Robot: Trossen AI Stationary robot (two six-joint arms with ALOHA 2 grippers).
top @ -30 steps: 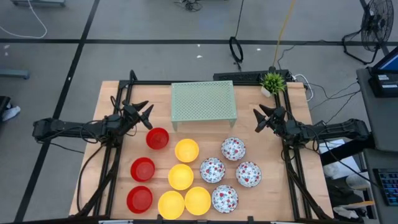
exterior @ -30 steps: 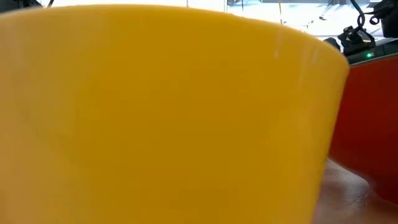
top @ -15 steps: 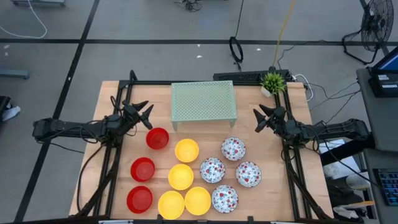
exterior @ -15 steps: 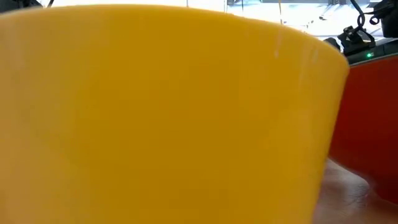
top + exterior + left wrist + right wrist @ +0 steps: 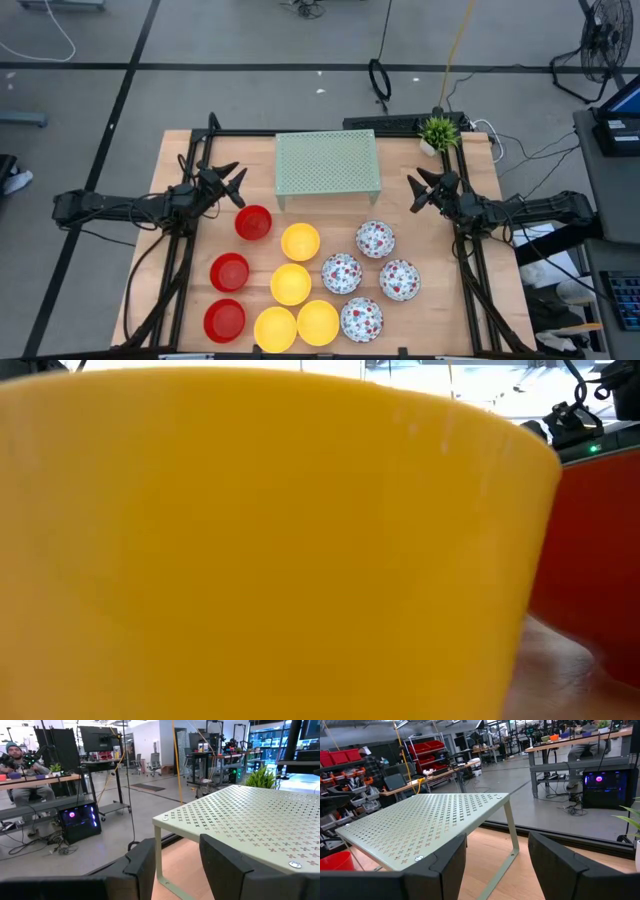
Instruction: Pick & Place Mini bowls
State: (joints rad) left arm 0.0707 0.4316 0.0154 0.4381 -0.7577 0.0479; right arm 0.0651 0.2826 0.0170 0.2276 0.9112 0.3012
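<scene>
Nothing moved | mini bowls (image 5: pixel 300 282) upright, grouped: red, yellow, floral white

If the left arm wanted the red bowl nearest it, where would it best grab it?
Probably by the rim of that red bowl, coming straight down, one finger inside and one outside. It sits upright and open. The side facing the open left gripper is free; a yellow bowl lies close opposite.
</scene>
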